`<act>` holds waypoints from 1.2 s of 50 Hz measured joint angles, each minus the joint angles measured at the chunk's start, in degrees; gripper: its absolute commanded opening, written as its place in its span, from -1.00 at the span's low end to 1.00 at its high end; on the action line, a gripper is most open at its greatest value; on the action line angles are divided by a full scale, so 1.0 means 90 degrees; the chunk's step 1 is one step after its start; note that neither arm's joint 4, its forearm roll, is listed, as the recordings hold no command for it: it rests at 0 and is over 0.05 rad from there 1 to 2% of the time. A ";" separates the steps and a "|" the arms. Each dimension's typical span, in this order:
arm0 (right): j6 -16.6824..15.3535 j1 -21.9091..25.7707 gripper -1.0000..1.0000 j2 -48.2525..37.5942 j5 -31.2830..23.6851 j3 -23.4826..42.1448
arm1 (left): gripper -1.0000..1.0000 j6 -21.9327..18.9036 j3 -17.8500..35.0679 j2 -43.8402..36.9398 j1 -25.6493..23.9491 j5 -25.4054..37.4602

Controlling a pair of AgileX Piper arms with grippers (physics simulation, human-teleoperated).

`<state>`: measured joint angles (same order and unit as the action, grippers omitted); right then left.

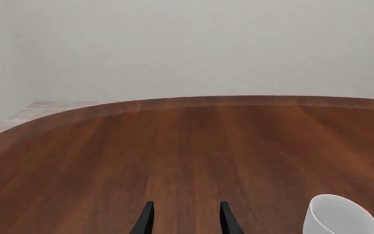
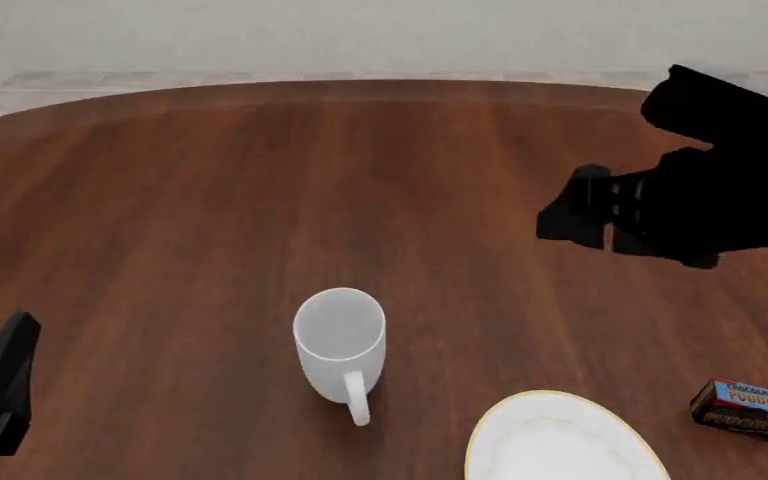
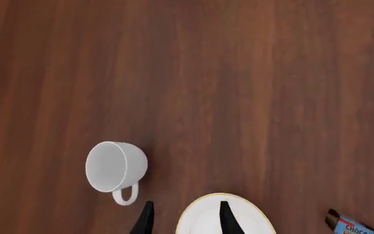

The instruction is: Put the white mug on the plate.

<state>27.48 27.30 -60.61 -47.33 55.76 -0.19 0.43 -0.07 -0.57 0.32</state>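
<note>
The brown wooden surface [image 2: 224, 200] fills most of the front view, its curved far edge running across the top of the frame under a pale wall.

The right arm [image 2: 724, 190] is a black mass in the upper right of the front view, raised above the surface. In its wrist view the right gripper [image 3: 185, 219] shows 2 dark fingers parted, jaws open with nothing between them but the surface and plate far below.

The left gripper [image 1: 185, 219] shows as a black shape at the lower left edge of the front view. In its wrist view the 2 fingers stand apart, jaws open and holding nothing.

The plate [image 2: 558, 445], white with a thin gold rim, lies at the bottom of the front view, right of centre, partly cut by the frame edge.

The mug [image 2: 341, 340] stands upright near the lower centre, just left of the plate and not touching it, handle toward the bottom of the frame.

A small dark pudding box [image 2: 744, 408] lies at the lower right.
</note>
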 measured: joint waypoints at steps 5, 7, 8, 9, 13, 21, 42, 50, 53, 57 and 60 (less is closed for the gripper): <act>0.0344 0.0361 1.00 -0.0296 -0.0137 0.0124 | 1.00 0.0000 0.0000 -0.0001 0.0000 0.0000; 0.0417 0.0459 1.00 -0.0413 -0.0206 0.0171 | 1.00 0.0000 0.0001 -0.0001 0.0000 0.0000; 0.0449 0.0502 1.00 -0.0469 -0.0238 0.0196 | 1.00 0.0000 0.0000 -0.0001 0.0000 0.0001; 0.0480 0.0542 1.00 -0.0522 -0.0268 0.0222 | 1.00 0.0001 0.0000 -0.0001 0.0000 0.0001; 0.0559 0.0667 1.00 -0.0729 -0.0377 0.0353 | 1.00 0.0001 0.0000 -0.0001 0.0000 0.0000; 0.0655 0.0859 1.00 -0.1106 -0.0500 0.0602 | 1.00 0.0001 -0.0002 -0.0001 0.0000 0.0000; 0.0625 0.1388 1.00 -0.2143 -0.0633 0.1036 | 1.00 0.0001 -0.0003 -0.0007 -0.0001 -0.0006; 0.0360 0.1487 1.00 -0.2478 -0.0710 0.1288 | 1.00 0.0000 -0.0003 -0.0008 -0.0001 -0.0007; 0.0207 0.1505 1.00 -0.2594 -0.0729 0.1392 | 1.00 0.0000 -0.0003 -0.0007 -0.0002 -0.0007; 0.0033 0.1545 1.00 -0.2735 -0.0740 0.1510 | 1.00 0.0000 -0.0003 -0.0007 -0.0002 -0.0007; -0.0098 0.1566 1.00 -0.2832 -0.0740 0.1597 | 1.00 0.0000 -0.0002 -0.0007 -0.0002 -0.0007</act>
<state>26.59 41.39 -86.10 -53.99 70.13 -0.18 0.41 -0.13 -0.59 0.26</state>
